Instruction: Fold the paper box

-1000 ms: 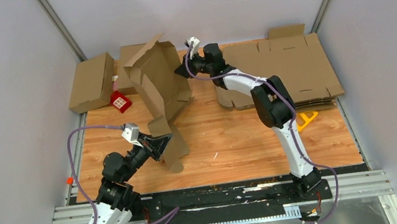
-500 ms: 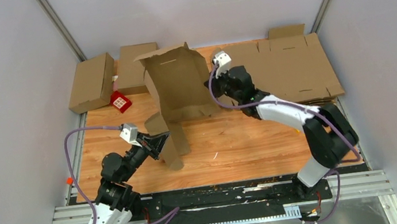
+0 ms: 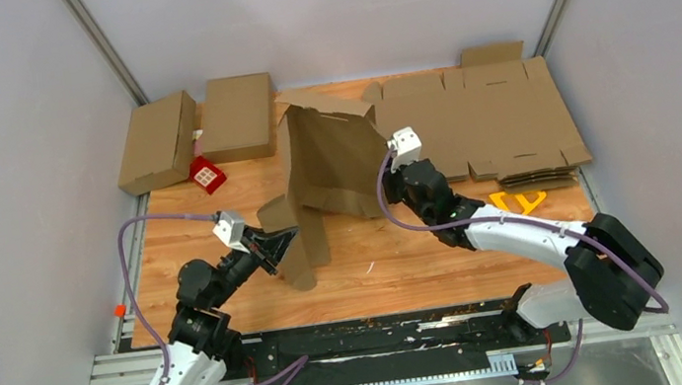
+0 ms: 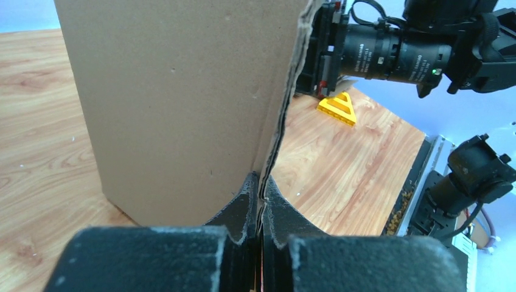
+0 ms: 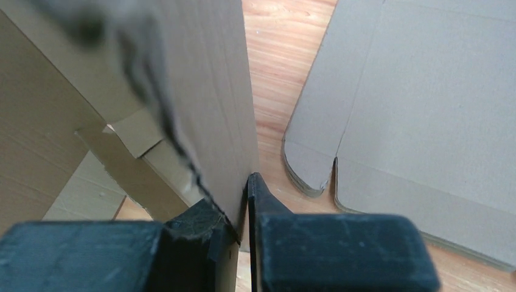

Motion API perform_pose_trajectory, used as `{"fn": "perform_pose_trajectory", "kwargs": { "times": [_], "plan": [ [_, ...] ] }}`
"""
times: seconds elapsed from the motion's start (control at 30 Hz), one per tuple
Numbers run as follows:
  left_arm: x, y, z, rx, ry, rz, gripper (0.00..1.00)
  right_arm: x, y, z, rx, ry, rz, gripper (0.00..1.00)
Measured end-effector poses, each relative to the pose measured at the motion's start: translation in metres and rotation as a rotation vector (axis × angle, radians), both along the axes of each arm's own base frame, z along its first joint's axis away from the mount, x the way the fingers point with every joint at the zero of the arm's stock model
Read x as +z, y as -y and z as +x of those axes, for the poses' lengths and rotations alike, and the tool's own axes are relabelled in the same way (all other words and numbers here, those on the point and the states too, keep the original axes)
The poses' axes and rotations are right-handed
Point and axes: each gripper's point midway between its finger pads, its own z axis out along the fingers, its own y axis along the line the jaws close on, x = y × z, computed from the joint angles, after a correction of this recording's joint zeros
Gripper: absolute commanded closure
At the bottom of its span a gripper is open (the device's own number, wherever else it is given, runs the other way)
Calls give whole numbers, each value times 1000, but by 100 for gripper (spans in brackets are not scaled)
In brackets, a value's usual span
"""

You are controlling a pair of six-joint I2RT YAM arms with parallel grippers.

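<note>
plain brown paper box stands upright, half-formed, flaps loose.

both arms share glossy white links set between matte black joint housings, seen on the left arm and the right arm. a thin purple cable loops back from behind the left gripper, and a second purple cable trails behind the right gripper. a small white camera block sits just behind each tool. the fingers are black, grainy and tapered to blunt tips. the right wrist housing is a black cylinder with fine white lettering and a green light.
</note>
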Motion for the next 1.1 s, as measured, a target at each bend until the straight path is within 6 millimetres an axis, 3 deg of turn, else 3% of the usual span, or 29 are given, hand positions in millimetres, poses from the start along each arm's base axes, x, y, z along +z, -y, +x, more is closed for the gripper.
{"fn": "perform_pose_trajectory", "kwargs": {
  "times": [0.13,0.27,0.47,0.6,0.87,1.1],
  "plan": [
    [-4,1,-6,-19,16,-2,96,-14,0,0,-16,-27,-29,86],
    [-4,0,-9,-24,39,-3,96,-18,-1,-1,-15,-38,-27,72],
    [-3,-1,-11,-25,50,-4,96,-23,-6,-6,11,-53,-24,59],
    [-4,0,-12,-31,46,-2,96,-31,-9,-6,22,-68,-35,35],
    [-6,2,-13,-45,37,4,96,-53,-9,-7,28,-111,-82,1],
    [-7,2,-12,-48,33,6,96,-60,-7,-6,28,-128,-92,0]
  ]
}}
